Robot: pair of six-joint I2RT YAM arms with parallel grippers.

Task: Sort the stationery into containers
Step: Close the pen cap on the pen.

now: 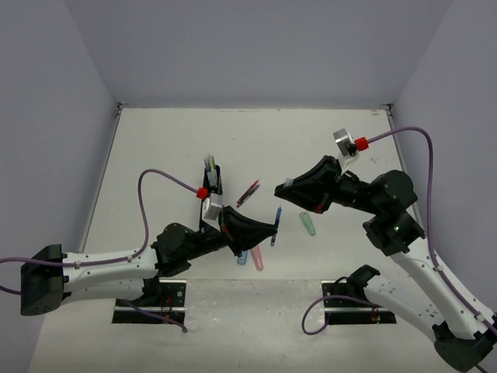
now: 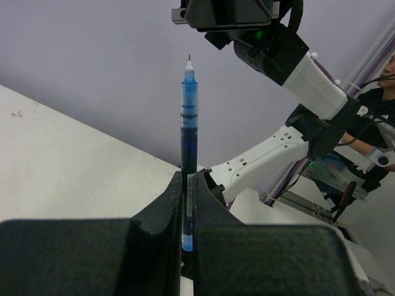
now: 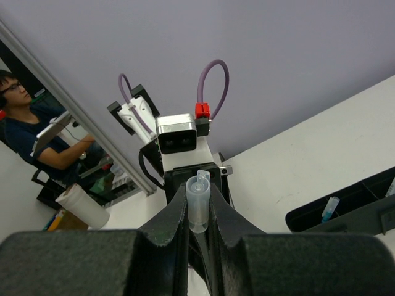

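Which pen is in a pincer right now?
The blue pen, clamped tip-out in the left pincer; the others lie on the table or sit in the black organiser.

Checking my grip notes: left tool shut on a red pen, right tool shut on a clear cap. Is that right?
One slip: the pen in the left tool is blue, not red, as the left wrist view shows. The right tool is indeed shut on the clear cap.

You've got 2 arms, L arm [image 1: 101, 264] & R arm [image 1: 423, 272]: white links w/ small screws, black joints. L gripper [image 1: 272, 228] & R gripper [image 1: 282, 186] are black wedges. Purple cable [image 1: 155, 175] per wrist, red plug [image 1: 203, 192], silver cam [image 1: 213, 208]. Green LED [image 2: 260, 33] on R. Black base plates [image 1: 151, 305].
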